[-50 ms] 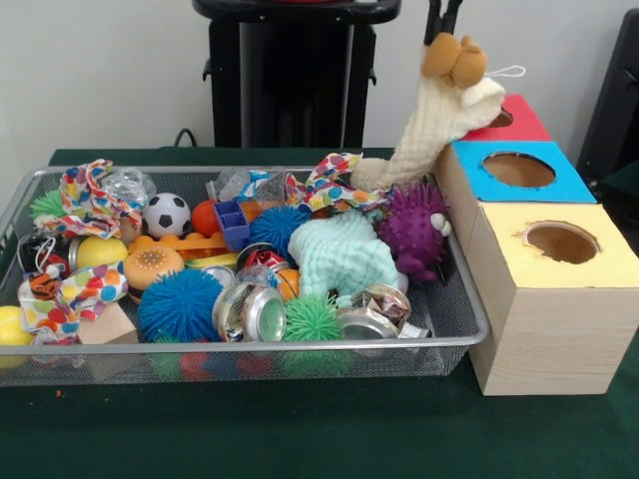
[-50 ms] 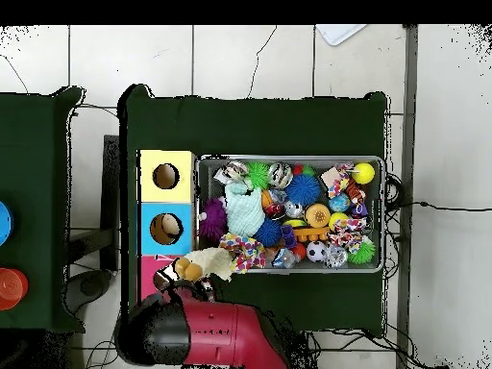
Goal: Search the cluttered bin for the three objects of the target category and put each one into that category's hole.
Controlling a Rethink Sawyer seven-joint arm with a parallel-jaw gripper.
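My gripper [image 1: 445, 28] comes down at the top of the front view and is shut on the tan head of a cream plush toy [image 1: 439, 120]. The toy hangs slanted above the red-topped box [image 1: 521, 122]. Its lower end still reaches the far right corner of the wire bin [image 1: 469, 309]. In the overhead view the plush toy [image 2: 207, 264] lies between the bin's corner and the red-topped box [image 2: 146, 274], with the gripper [image 2: 171, 276] at its end. A blue-topped box [image 1: 519, 170] and a yellow-topped box [image 1: 559, 241] stand in line with the red one, each with a round hole.
The bin is packed with toys: a purple spiky plush [image 1: 412, 230], a mint plush [image 1: 339, 254], a blue spiky ball [image 1: 180, 304], a green spiky ball [image 1: 312, 319], crushed cans [image 1: 250, 311], a soccer ball [image 1: 166, 214], and coloured fabric strips [image 1: 85, 195].
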